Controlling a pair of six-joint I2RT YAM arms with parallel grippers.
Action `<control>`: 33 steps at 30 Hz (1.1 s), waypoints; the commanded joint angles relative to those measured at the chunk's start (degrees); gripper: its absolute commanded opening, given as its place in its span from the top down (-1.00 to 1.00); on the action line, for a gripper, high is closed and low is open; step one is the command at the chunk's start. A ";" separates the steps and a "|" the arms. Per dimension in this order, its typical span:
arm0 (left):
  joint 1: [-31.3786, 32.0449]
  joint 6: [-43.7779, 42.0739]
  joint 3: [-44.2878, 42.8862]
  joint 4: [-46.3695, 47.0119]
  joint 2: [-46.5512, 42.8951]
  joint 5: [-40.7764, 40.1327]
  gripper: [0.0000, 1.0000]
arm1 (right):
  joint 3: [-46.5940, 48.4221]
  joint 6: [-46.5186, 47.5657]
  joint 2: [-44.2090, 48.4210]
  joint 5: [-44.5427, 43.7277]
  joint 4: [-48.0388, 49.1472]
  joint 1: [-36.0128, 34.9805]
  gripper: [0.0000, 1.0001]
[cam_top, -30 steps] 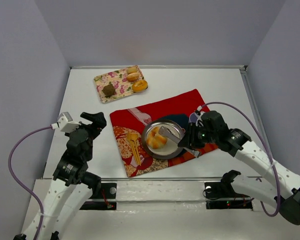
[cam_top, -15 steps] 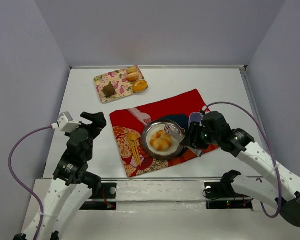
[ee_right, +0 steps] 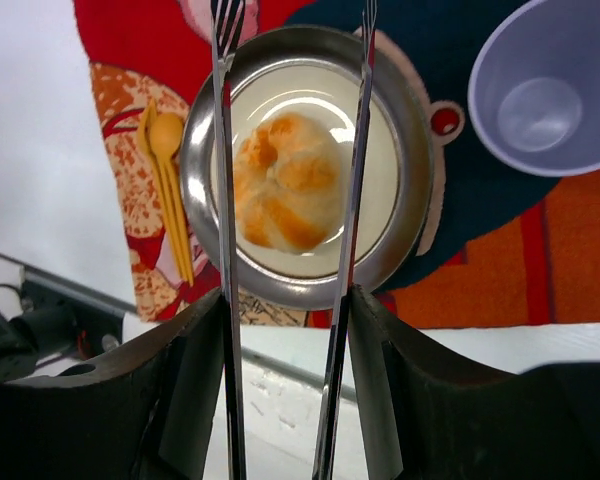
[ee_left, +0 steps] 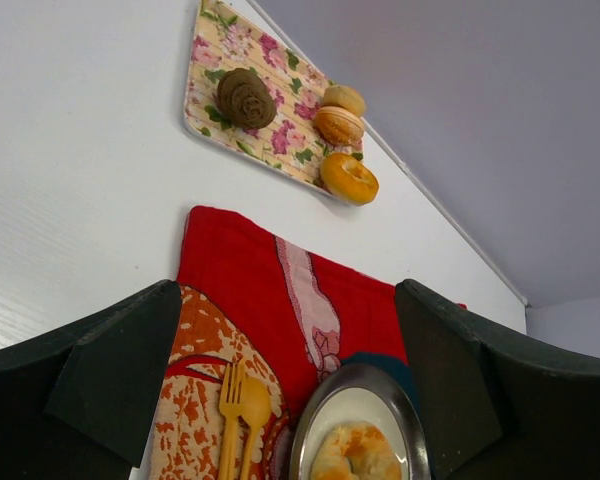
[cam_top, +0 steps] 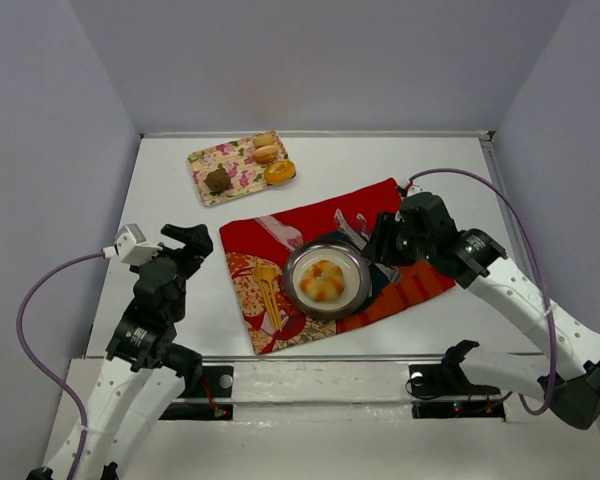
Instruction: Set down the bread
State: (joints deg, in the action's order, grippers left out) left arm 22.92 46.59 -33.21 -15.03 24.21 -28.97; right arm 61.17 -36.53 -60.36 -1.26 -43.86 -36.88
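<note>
Task looks essentially done: bread lies in the middle of the plate, which sits on the cloth near the front of the tabletop. As I judge it, all that is left is getting the right arm clear.

Right gripper: jaws spread. The tongs run along their inner faces, prongs wide apart. In the wrist view the prongs straddle the bread. In the top view they sit off the plate's far right edge, so nothing is gripped and they probably aren't touching the bread.

Left gripper: jaws open and empty, parked over the bare tabletop left of the cloth, well away from the plate.

Materials and shapes:
- Bread: round knotted roll, golden, glossy crust, looks soft.
- Plate: round shiny metal with a raised rim and a pale, reflective centre.
- Tongs: thin bright steel strips with forked tips.
- Cloth: flat fabric, red with orange, white and dark blue print, slightly skewed on the tabletop.
- Fork and spoon: yellow, probably plastic, lying side by side on the cloth left of the plate.
- Cup: pale lilac, smooth, empty, upright, just beside the plate.
- Tray: rectangular, floral print, at the far left. It holds a ring doughnut, two small buns and a brown swirl pastry.
- Tabletop: plain matte white.
</note>
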 commanded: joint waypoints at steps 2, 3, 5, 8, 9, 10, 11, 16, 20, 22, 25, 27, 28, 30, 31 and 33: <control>0.11 -0.09 0.43 2.19 -0.83 -1.61 -0.98 | 7.38 5.33 -6.07 -6.13 2.98 -0.47 -0.06; 0.11 -0.09 0.52 2.28 -0.83 -1.61 -0.98 | 8.26 6.12 -7.04 -5.52 3.86 -0.47 -0.06; 0.11 0.08 0.52 1.93 -0.74 -2.05 -0.98 | 10.19 6.30 -8.98 -3.76 5.88 -0.47 -0.06; 0.11 0.17 0.34 1.67 -0.74 -1.97 -0.98 | 13.70 5.07 -13.90 -4.02 10.09 -0.47 -0.05; 0.11 0.08 0.43 2.02 -0.74 -1.62 -0.98 | 14.50 4.90 -16.69 -3.84 11.32 -0.47 -0.05; 0.11 -0.01 0.60 2.19 -0.83 -1.53 -0.98 | 16.33 4.81 -18.29 -3.75 12.64 -0.47 -0.05; 0.11 0.08 0.60 2.28 -0.83 -1.53 -0.98 | 16.35 4.54 -20.13 -3.58 13.52 -0.47 -0.05; 0.11 0.17 0.60 2.11 -0.92 -1.26 -0.98 | 26.78 1.65 -31.73 -4.72 16.77 -0.47 -0.04; 0.11 0.08 0.60 2.28 -1.00 -1.26 -0.98 | 35.06 0.41 -41.22 -2.61 17.58 0.06 -0.04; 0.11 0.08 0.52 2.20 -1.09 -1.35 -0.98 | 39.00 -0.64 -45.78 -2.17 17.49 0.58 -0.04; 0.11 0.17 0.60 2.37 -1.09 -1.35 -0.98 | 43.14 -1.87 -50.62 -2.52 17.49 1.82 -0.06; 0.11 0.17 0.78 2.46 -1.18 -1.35 -0.98 | 45.00 -2.14 -52.83 -3.14 17.40 1.82 -0.10; 0.11 0.08 0.78 2.55 -1.18 -1.35 -0.98 | 45.88 -2.49 -54.76 -3.22 17.40 1.82 -0.10; 0.11 0.08 0.78 2.46 -1.18 -1.44 -0.98 | 48.34 -2.84 -56.61 -3.05 16.96 1.82 -0.11; 0.11 0.08 0.78 2.46 -1.18 -1.53 -0.98 | 49.30 -3.02 -57.58 -3.05 16.53 1.82 -0.11; 0.11 0.17 0.69 2.28 -1.27 -1.53 -0.98 | 51.76 -3.54 -59.87 -3.75 14.95 2.34 -0.11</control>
State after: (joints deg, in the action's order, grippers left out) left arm 22.92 46.61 -33.21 -15.03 23.75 -28.91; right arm 106.37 -38.44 -118.41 -3.99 -29.43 -35.22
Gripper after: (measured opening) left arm 0.990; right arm 0.556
